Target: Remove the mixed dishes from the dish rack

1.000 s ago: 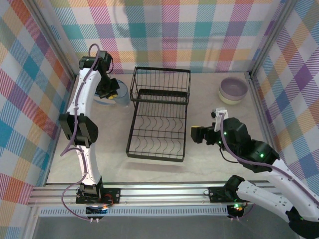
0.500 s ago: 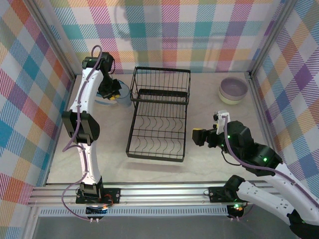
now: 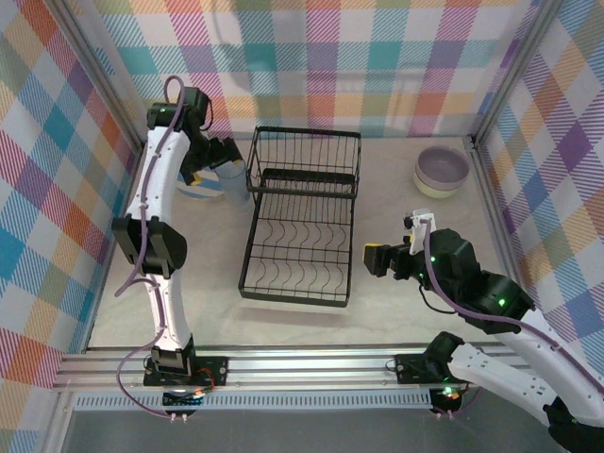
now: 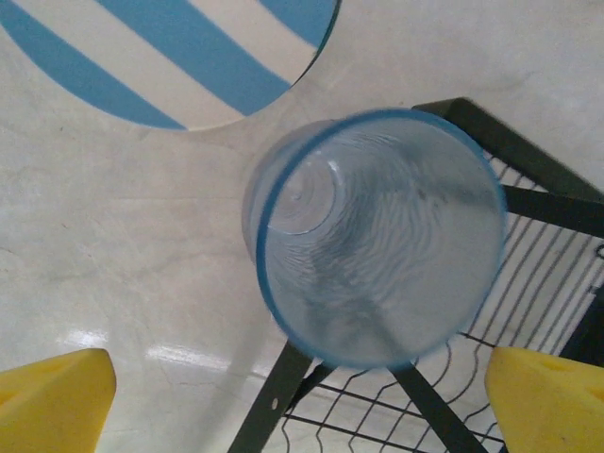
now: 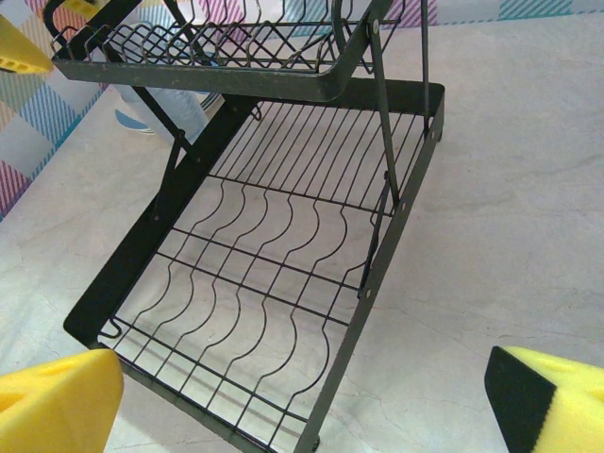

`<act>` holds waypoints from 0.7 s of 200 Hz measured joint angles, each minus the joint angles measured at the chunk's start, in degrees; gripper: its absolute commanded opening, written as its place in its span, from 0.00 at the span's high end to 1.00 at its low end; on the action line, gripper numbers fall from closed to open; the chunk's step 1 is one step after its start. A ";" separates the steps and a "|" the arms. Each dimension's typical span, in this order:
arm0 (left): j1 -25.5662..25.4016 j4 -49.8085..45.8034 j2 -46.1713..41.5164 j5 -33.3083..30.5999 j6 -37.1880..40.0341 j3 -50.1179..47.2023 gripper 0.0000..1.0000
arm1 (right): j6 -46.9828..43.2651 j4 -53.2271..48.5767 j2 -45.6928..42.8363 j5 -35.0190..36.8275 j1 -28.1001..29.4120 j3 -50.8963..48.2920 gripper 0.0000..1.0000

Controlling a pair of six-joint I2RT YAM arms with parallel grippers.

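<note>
Left side: left gripper [image 4: 300,401] hangs over the tumbler [image 4: 377,236], jaws wide. The yellow fingertips [image 4: 52,396] sit clear of the rim on both sides, so nothing is gripped. The tumbler stands upright, mouth up, on the table [image 3: 208,283], just beside the striped plate [image 4: 179,57] and tight against the far-left corner of the dish rack [image 3: 293,298]. Can't tell if it touches the wire.

Step in hand looks like the retreat from a set-down. To do it well:
- Pull straight up along the tumbler's axis, with no sideways move until the fingertips are above the rim.
- Keep the jaws at full width. Any closing on the way up clips the rim.
- The tumbler looks like light, thin plastic and would likely tip from one brush, with the rack leg right there as a pivot.
- Once clear, swing away over open table, not across the plate or the rack's basket end.

Middle: the slotted base and the basket section both look empty, so unloading looks essentially done.

Right side: right gripper [image 5: 302,406] hovers off the rack's near-right side, facing it, jaws wide and holding nothing. No reason to move it while the left arm exits.

Far right: the lavender bowl [image 3: 442,167] is nested in the pale green bowl [image 3: 432,190], well apart from the rack.
</note>
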 measured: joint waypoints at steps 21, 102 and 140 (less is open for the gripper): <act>0.00 1.44 -4.07 0.04 0.04 0.02 0.00 | 0.07 0.04 0.07 0.24 0.00 0.00 0.01; 0.04 14.53 -34.05 4.96 -0.66 -23.89 0.09 | 3.08 1.75 0.79 2.16 -0.04 -4.13 0.01; 0.07 16.17 -47.89 8.04 -0.79 -43.01 0.30 | 5.73 1.73 5.27 1.62 -0.50 -5.14 0.01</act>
